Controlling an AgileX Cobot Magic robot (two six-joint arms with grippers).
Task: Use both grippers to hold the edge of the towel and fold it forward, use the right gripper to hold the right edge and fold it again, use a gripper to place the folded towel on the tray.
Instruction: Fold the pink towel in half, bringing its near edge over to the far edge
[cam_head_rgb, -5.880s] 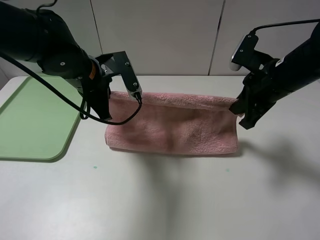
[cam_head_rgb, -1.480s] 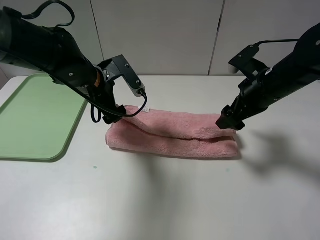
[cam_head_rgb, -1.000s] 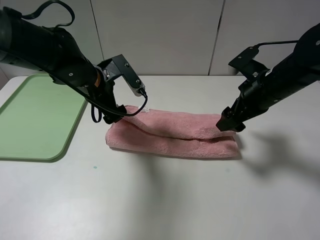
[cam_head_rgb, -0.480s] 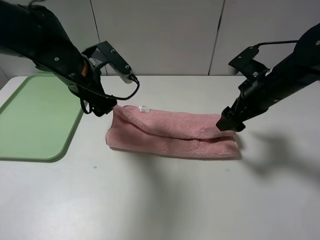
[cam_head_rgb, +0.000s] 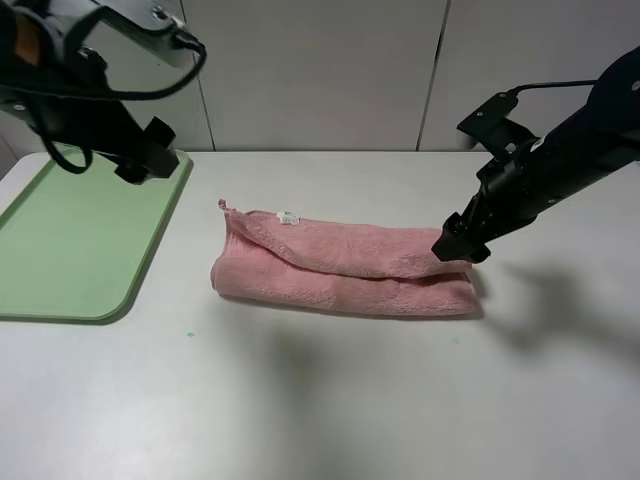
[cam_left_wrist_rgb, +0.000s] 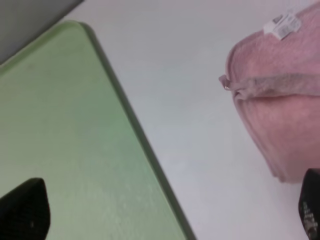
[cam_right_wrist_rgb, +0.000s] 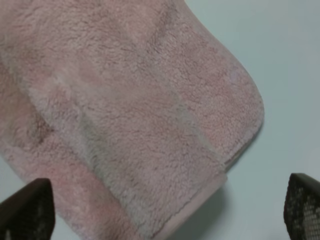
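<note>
The white table (cam_head_rgb: 330, 400) is smooth and matte, a plain flat bed for folding. The green tray (cam_head_rgb: 70, 230), a shallow hard sheet with rounded corners and a raised lip, lies under the left gripper (cam_head_rgb: 148, 162) and outward from it. I judge it is kept apart from the work so that it can receive the finished bundle.

The pink towel (cam_head_rgb: 340, 270) is thick looped terry, folded once into a long soft band, with its upper layer set a little short of the lower one. It runs from some way off the left gripper to directly beneath the right gripper (cam_head_rgb: 460, 247).

The left gripper hangs over the tray corner closest to the towel, fingers spread with nothing between them. The right gripper is low over the towel's right end, jaws wide and empty, placed, I think, to take that edge for the second fold. A small white label (cam_head_rgb: 288, 216) sits at the towel end nearer the left gripper.
</note>
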